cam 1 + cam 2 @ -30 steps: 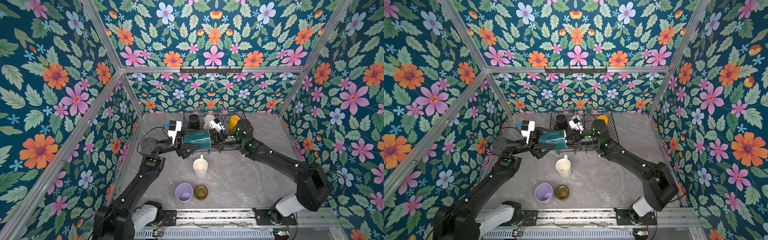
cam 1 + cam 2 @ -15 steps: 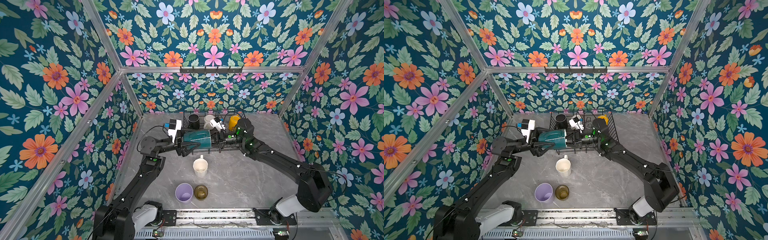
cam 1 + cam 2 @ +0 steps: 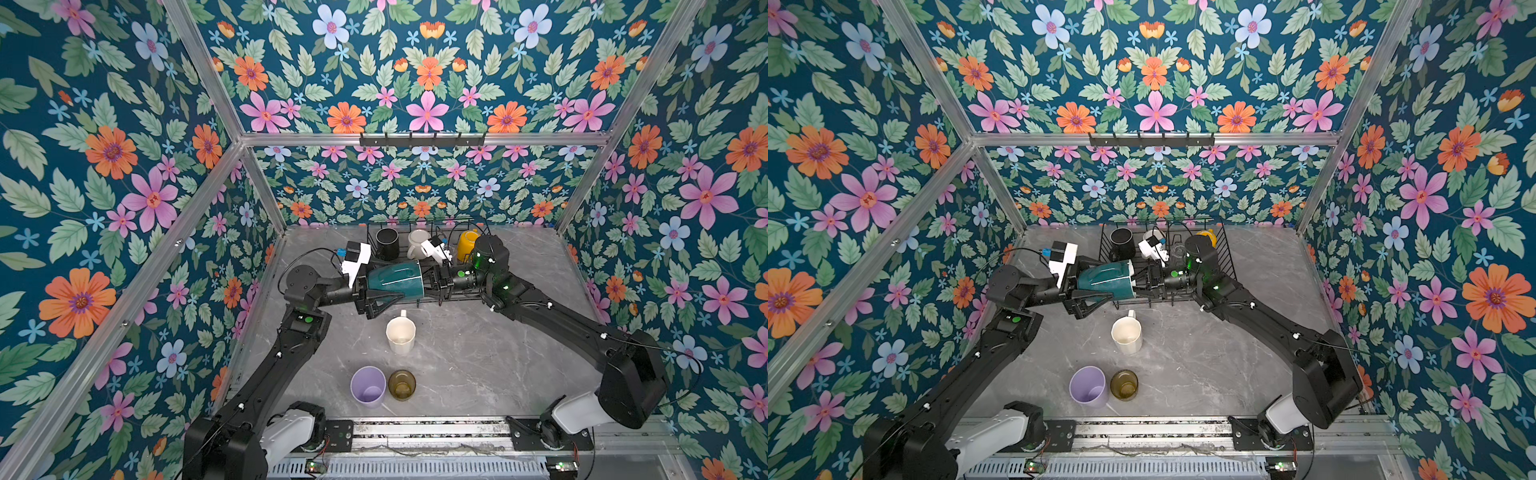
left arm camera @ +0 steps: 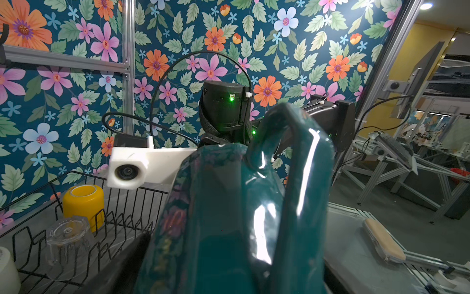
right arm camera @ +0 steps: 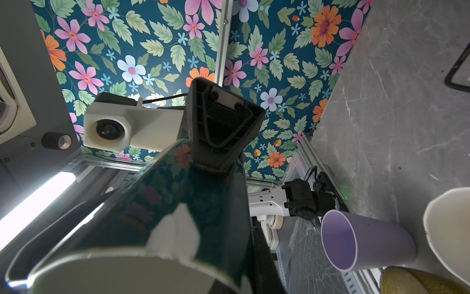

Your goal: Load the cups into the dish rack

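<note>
Green mug sideways at front edge of dish rack; rim pinched in clenched right claw; left claw spread round base, perhaps gripping, cannot tell.

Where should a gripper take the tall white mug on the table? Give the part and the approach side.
Best bet: pinch the rim of the tall white mug on its front side, from straight above, one finger inside. It stands upright with its mouth open upward, and its handle points back toward the dish rack, leaving the front wall bare.
</note>
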